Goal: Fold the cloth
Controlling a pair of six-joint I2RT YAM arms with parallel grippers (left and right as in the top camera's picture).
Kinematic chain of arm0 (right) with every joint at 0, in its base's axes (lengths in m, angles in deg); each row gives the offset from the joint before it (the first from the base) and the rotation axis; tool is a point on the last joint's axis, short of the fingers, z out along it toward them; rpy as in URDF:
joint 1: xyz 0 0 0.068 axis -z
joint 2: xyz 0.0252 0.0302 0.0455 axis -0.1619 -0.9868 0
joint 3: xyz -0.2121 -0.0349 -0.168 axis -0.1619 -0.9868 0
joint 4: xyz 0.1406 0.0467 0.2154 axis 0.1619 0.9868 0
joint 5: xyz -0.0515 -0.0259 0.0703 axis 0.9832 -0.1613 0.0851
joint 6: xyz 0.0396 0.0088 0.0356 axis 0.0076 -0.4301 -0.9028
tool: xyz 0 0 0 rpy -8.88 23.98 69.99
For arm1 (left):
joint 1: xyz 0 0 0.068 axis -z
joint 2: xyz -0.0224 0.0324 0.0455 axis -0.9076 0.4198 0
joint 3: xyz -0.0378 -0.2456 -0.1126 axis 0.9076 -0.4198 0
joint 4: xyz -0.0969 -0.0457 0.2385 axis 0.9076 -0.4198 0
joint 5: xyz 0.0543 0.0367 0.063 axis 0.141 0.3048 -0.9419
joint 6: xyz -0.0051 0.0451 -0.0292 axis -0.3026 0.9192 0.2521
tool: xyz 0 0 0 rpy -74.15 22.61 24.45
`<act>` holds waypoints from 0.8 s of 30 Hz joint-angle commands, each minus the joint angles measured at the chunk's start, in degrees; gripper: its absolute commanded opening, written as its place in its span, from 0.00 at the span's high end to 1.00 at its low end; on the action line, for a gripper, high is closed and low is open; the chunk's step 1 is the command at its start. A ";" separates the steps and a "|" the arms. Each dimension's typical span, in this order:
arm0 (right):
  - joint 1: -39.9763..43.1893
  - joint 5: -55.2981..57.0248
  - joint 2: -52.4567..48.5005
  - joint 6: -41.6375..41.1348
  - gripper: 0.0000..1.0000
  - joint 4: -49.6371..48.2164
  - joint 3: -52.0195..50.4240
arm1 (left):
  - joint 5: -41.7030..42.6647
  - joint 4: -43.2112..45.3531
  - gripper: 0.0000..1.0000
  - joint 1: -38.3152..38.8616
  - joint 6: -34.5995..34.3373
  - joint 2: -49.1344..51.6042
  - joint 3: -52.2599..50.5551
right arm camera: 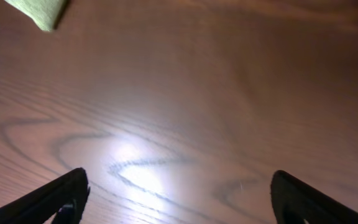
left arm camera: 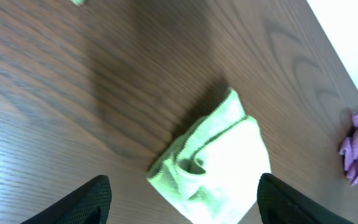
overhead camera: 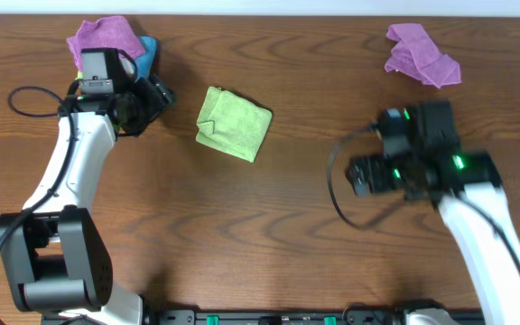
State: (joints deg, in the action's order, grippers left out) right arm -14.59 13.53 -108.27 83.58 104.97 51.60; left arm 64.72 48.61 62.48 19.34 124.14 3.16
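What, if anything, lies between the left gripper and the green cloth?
Nothing visible: only bare table separates the left gripper from the green cloth. A purple cloth and a blue cloth lie behind that gripper.

The brown table (overhead camera: 314,72) bears a green cloth (overhead camera: 234,123) left of centre. A purple rag (overhead camera: 421,56) lies upper right, a purple-blue heap (overhead camera: 106,38) upper left.

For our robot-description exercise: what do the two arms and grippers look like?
Both arms have white shells with black joints and black gripper heads. The left arm sits on a bulky black base, a black cable looping beside it. The right arm carries green lights and a looping black cable. Fingers are dark and tapered.
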 commanded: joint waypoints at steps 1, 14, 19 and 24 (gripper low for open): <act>3.13 0.13 9.31 -0.22 0.03 -0.35 -6.21 | 1.88 -0.22 0.22 1.73 -2.99 -0.57 0.57; 9.60 12.79 22.38 -20.55 0.01 -3.87 -19.50 | -1.38 -4.24 0.11 9.81 -11.80 0.50 -0.13; 9.60 13.03 22.25 -20.55 0.01 -3.82 -19.50 | -2.40 -3.02 0.11 10.29 -14.27 1.99 -3.21; 9.60 13.03 22.23 -20.55 0.01 -3.78 -19.50 | -1.64 2.95 0.09 10.43 -17.22 3.82 -8.33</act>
State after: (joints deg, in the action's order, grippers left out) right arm -5.46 25.53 -86.02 64.17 101.27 32.43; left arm 63.45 50.33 72.60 4.72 126.11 -2.80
